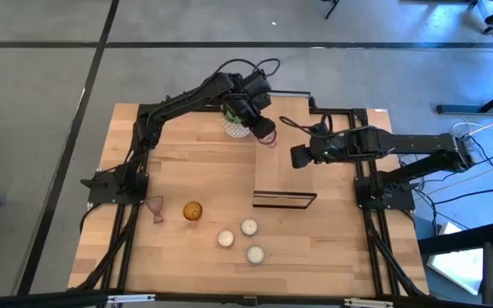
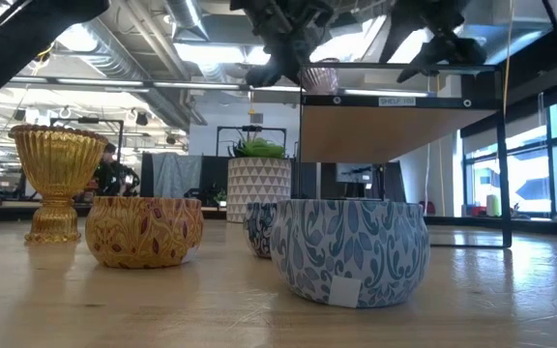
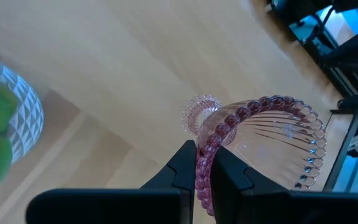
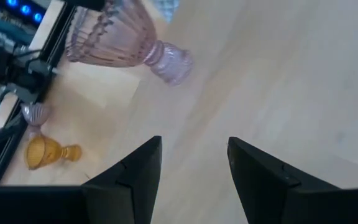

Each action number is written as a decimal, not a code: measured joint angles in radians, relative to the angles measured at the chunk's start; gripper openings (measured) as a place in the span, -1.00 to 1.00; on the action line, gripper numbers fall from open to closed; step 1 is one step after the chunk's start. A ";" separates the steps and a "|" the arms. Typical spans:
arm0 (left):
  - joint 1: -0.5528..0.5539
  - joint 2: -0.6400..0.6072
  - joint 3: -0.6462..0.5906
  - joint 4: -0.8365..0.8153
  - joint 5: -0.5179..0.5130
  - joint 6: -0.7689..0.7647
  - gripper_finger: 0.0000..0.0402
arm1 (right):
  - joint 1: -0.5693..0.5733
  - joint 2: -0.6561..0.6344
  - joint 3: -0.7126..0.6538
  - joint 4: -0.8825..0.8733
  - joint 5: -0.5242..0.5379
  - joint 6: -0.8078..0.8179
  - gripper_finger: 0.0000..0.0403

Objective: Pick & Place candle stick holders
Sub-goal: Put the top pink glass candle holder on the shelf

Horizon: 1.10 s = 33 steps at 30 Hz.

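1. Far out from the plant pot (image 1: 236, 127), near the table's (image 1: 332, 257) left front, a pink holder (image 1: 155, 207) is lying on its side beside the amber holder (image 1: 193, 210).
2. Three candle tins (image 1: 249, 228) are sitting to the right of those two, toward the front edge.
3. Just beside the plant pot, the left gripper (image 1: 264, 130) is clamping the rim of the second pink holder (image 3: 263, 146), fingers (image 3: 182, 171) pinched on its beaded edge, holding it off the table above the raised shelf (image 1: 285, 171).
4. Further right of the pot, the right gripper (image 1: 300, 157) is hovering over the shelf, fingers spread apart, holding nothing.
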 joint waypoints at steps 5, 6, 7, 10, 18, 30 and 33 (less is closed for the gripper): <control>0.000 0.000 0.000 -0.017 -0.001 0.001 -0.90 | 0.000 0.028 0.000 0.048 -0.003 -0.019 -0.07; 0.000 0.000 0.000 -0.023 -0.003 0.004 -0.90 | -0.001 0.033 0.000 0.060 0.000 -0.024 -0.07; 0.000 0.000 0.000 -0.027 -0.006 0.006 -0.90 | -0.004 0.038 0.000 0.070 0.000 -0.030 -0.07; 0.000 0.000 0.000 -0.031 -0.018 0.008 -0.90 | -0.018 0.053 0.000 0.107 -0.006 -0.041 -0.07; 0.000 0.009 0.000 -0.041 -0.019 0.016 -0.89 | -0.038 0.072 0.000 0.182 -0.057 -0.061 -0.06; -0.001 0.026 0.001 -0.043 -0.015 0.040 -0.88 | -0.038 0.072 0.000 0.192 -0.061 -0.061 -0.06; -0.001 0.025 0.001 -0.045 -0.016 0.045 -0.88 | -0.038 0.072 0.000 0.192 -0.063 -0.061 -0.06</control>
